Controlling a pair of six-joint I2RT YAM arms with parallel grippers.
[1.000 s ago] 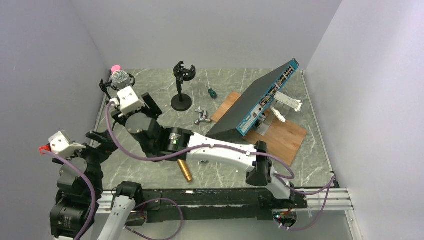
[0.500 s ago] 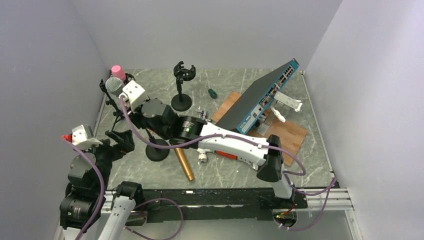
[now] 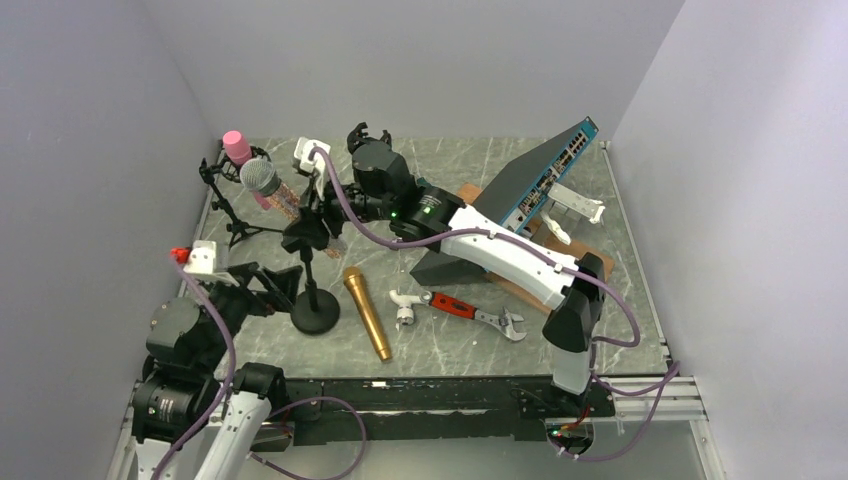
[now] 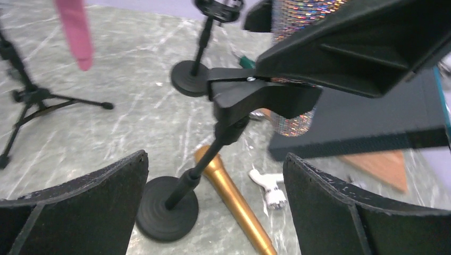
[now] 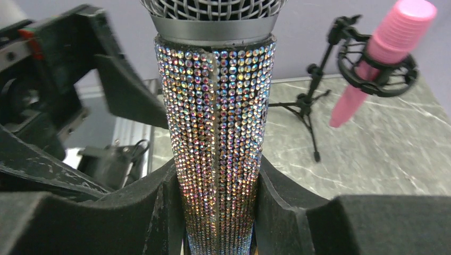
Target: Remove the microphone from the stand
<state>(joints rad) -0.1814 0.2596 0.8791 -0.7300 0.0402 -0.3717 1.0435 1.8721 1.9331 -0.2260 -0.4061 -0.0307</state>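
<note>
A rhinestone-covered microphone [image 3: 268, 188] with a grey mesh head tilts up to the left above a black round-base stand [image 3: 314, 313]. My right gripper [image 3: 308, 222] is shut on its sparkly body [image 5: 218, 133], just above the stand's clip [image 4: 260, 94]. Whether the microphone's lower end still sits in the clip I cannot tell. My left gripper [image 3: 275, 283] is open. Its fingers [image 4: 80, 202] stand on either side of the stand's pole [image 4: 197, 170], apart from it, well above the base.
A pink microphone [image 3: 238, 150] hangs in a tripod stand at the back left. An empty round-base stand [image 3: 362, 204] is behind. A gold microphone [image 3: 367, 313], a white fitting [image 3: 404, 304] and a wrench [image 3: 480, 313] lie in front. A tilted network switch [image 3: 520, 195] rests on a wooden board at the right.
My right arm has turned and closed its gripper on the sparkly microphone, uncovering the stand and the table's front. My left gripper has moved toward the stand's pole.
</note>
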